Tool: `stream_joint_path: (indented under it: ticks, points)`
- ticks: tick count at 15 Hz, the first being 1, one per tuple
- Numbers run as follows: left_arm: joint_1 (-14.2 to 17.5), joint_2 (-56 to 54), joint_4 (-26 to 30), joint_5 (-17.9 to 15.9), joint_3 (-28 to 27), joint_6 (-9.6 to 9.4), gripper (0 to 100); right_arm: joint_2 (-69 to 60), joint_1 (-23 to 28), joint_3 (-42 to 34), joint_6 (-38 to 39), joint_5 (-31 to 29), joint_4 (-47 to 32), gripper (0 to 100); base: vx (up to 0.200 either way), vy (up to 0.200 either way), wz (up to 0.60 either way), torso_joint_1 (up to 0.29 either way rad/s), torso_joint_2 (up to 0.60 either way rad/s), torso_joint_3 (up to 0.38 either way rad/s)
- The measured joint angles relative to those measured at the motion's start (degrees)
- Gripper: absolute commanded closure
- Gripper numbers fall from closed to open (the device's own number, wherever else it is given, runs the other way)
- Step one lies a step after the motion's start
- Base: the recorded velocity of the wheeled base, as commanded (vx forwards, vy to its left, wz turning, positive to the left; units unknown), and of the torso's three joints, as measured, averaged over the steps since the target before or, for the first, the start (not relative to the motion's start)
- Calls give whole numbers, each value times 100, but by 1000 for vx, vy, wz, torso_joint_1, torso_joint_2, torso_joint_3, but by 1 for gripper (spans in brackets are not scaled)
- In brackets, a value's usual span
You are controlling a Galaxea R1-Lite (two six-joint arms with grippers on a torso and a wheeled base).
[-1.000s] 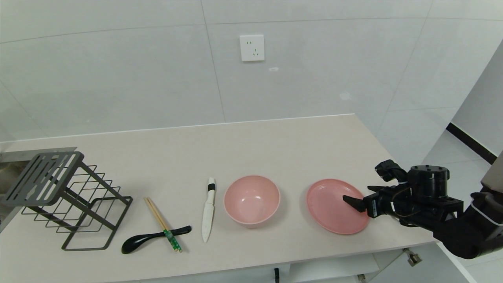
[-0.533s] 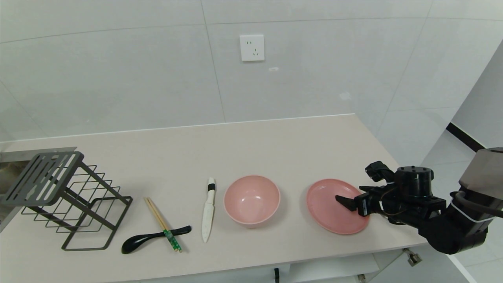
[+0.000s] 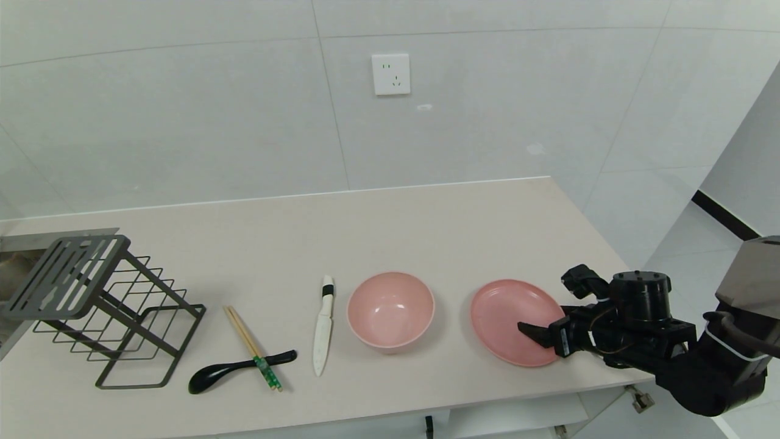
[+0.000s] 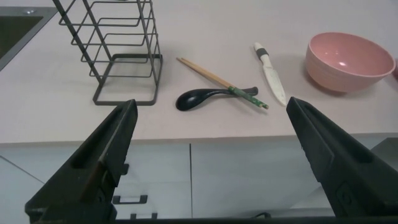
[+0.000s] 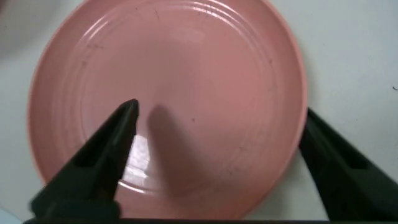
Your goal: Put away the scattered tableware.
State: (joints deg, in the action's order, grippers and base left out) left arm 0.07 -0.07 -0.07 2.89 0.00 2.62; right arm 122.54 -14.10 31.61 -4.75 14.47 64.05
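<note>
A pink plate (image 3: 509, 317) (image 5: 174, 93) lies at the counter's right front. My right gripper (image 3: 544, 303) (image 5: 219, 112) is open across the plate's right rim, one finger (image 3: 536, 333) over the plate's inside and the other beyond the rim. Left of the plate stand a pink bowl (image 3: 390, 311) (image 4: 348, 59), a white knife (image 3: 323, 323) (image 4: 270, 65), wooden chopsticks (image 3: 250, 344) (image 4: 217, 79) and a black spoon (image 3: 234, 369) (image 4: 202, 98), which the chopsticks cross. My left gripper (image 4: 210, 106) is open and holds nothing, above the counter's height.
A dark wire rack (image 3: 91, 305) (image 4: 121, 50) stands at the counter's left end, beside a sink (image 4: 15, 28). The counter's right edge (image 3: 609, 256) runs close behind my right gripper. A wall socket (image 3: 390, 74) sits on the tiled wall.
My right gripper has moved left over the plate and dropped a little. The plate has slid slightly to the left. The other tableware has not moved.
</note>
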Motion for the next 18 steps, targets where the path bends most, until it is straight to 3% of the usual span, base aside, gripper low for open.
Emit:
stream_joint_path:
  ticks: [9,15,18]
  points:
    - [2,0,0,-2,0,-16,0,163,438,37,-6,-112,110,100,0,0,0,0,0,0]
    - [2,0,0,0,0,-24,0,-1203,405,-111,0,-130,290,100,0,0,0,0,0,0]
    - [9,0,-228,-21,0,-262,0,-1816,397,-631,49,-112,892,100,0,0,0,0,0,0]
